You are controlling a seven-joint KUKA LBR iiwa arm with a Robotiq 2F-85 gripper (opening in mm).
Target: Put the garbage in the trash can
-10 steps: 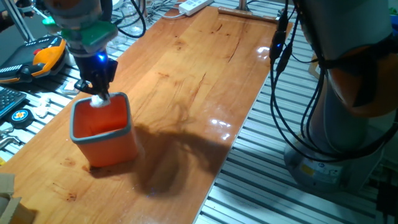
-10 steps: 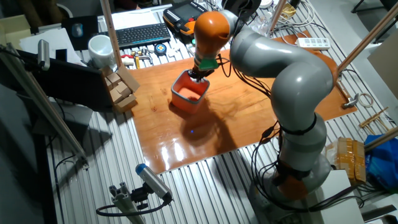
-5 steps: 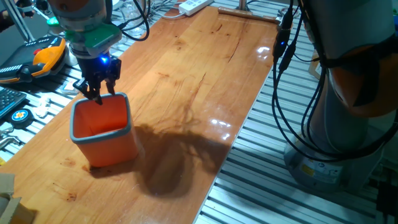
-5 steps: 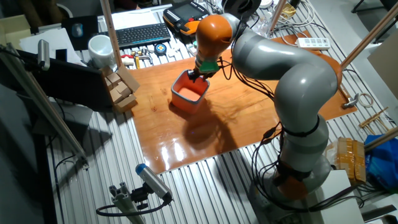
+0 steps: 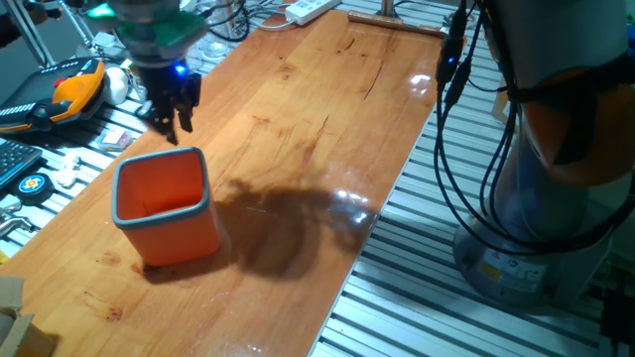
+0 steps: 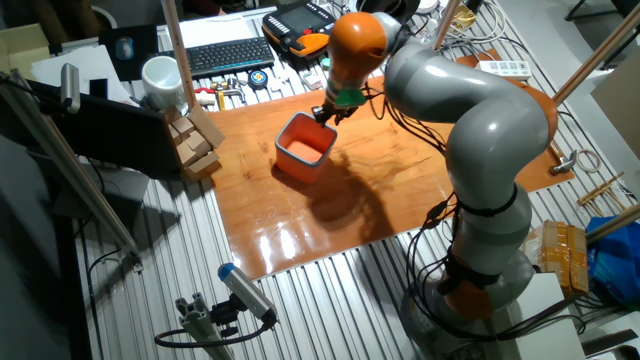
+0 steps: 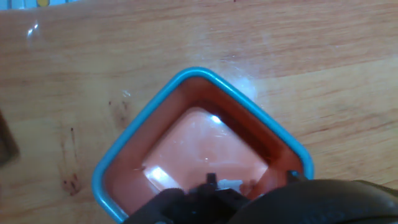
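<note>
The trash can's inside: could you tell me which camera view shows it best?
The hand view: it looks straight down into the trash can, showing its floor and inner walls close up. One fixed view shows only the far inner walls at a slant; the other shows the inside small, from afar.

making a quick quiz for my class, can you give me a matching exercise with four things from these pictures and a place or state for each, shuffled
Things:
1. trash can
2. gripper
3. white mug
4. keyboard

Places or states:
A. above the table, beyond the bin's far rim, holding nothing
B. off the wooden table, beside the keyboard's end
C. upright on the wooden table, its opening facing up
D. off the table, behind its far edge in the other fixed view

Pairs: 1-C, 2-A, 3-B, 4-D
</note>
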